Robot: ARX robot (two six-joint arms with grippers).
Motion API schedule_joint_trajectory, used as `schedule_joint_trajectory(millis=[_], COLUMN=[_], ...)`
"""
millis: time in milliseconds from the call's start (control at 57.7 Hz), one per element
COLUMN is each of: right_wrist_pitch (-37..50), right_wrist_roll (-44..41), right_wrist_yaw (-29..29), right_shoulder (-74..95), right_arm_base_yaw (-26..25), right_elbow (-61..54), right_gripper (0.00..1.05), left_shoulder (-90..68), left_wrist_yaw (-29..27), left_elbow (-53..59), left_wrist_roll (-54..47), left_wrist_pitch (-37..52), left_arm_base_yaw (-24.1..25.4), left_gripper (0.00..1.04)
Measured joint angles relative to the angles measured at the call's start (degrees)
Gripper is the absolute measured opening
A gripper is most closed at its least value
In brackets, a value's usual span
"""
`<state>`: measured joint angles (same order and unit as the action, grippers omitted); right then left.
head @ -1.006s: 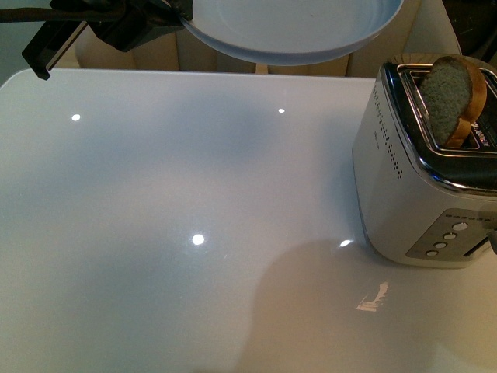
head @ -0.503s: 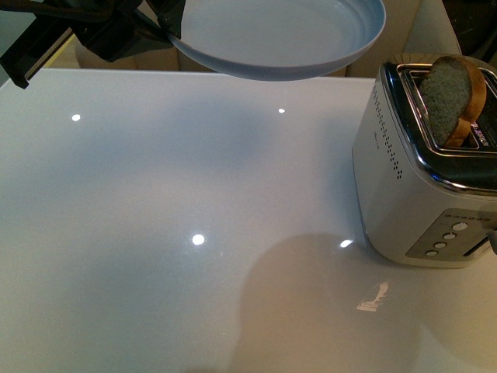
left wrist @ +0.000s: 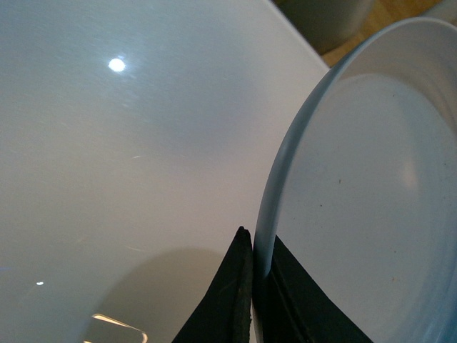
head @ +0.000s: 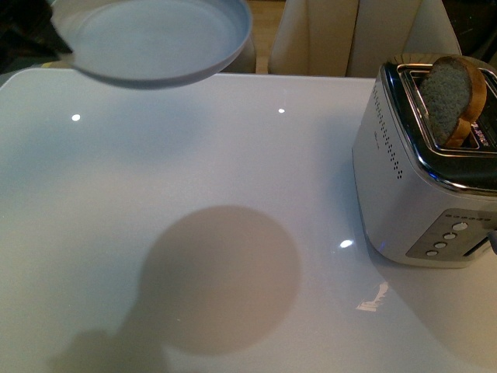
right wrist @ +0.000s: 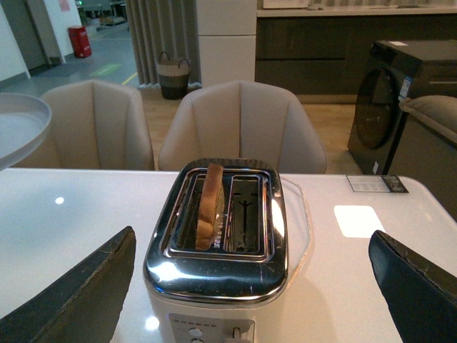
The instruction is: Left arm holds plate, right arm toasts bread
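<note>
The pale grey-blue plate (head: 155,39) hangs in the air over the table's far left part, its shadow on the tabletop below. My left gripper (left wrist: 255,239) is shut on the plate (left wrist: 357,200), one black finger on each side of the rim. The bread (head: 450,97) stands upright in one slot of the silver toaster (head: 411,179) at the right, its top sticking out. My right gripper (right wrist: 251,236) is open and wide above the toaster (right wrist: 214,271), facing the bread (right wrist: 209,204), and holds nothing. The plate's edge (right wrist: 18,125) shows in the right wrist view too.
The glossy white table (head: 233,155) bears only a small label and the toaster. Its front panel has several buttons (head: 446,237) and a lever. Beige chairs (right wrist: 243,125) stand along the table's far edge. A small label (right wrist: 377,184) lies on the table beyond the toaster.
The plate has swung to the left in the front view, and its shadow followed. The left arm has mostly left that view. Bread and toaster have not moved.
</note>
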<state>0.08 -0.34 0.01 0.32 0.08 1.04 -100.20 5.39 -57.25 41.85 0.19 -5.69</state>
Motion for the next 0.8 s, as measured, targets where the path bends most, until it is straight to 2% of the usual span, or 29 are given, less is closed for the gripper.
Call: schedule_joint_trajectory(millis=[156,312,607,798], right_wrist_pitch=[0.0,0.0,0.0,0.0], right_wrist_roll=[0.0,0.0,0.0,0.0], right_wrist_yaw=[0.0,0.0,0.0,0.0], right_shoulder=[0.0,0.0,0.0,0.0], right_arm_base_yaw=[0.0,0.0,0.0,0.0], right_elbow=[0.0,0.0,0.0,0.0], right_gripper=[0.96,0.96,0.96,0.96], left_shoulder=[-6.0,-15.6,-29.2,-34.6], left_wrist_yaw=[4.0,10.7,12.6,12.2], left_elbow=[2.8,5.1,5.3,4.9], left_wrist_roll=[-7.1,-14.3,-17.3,-18.2], left_wrist_pitch=[5.8,17.3,27.2,28.1], left_arm_base_yaw=[7.1,12.0,14.7,15.6], left_gripper=[0.03,0.03,0.03,0.03])
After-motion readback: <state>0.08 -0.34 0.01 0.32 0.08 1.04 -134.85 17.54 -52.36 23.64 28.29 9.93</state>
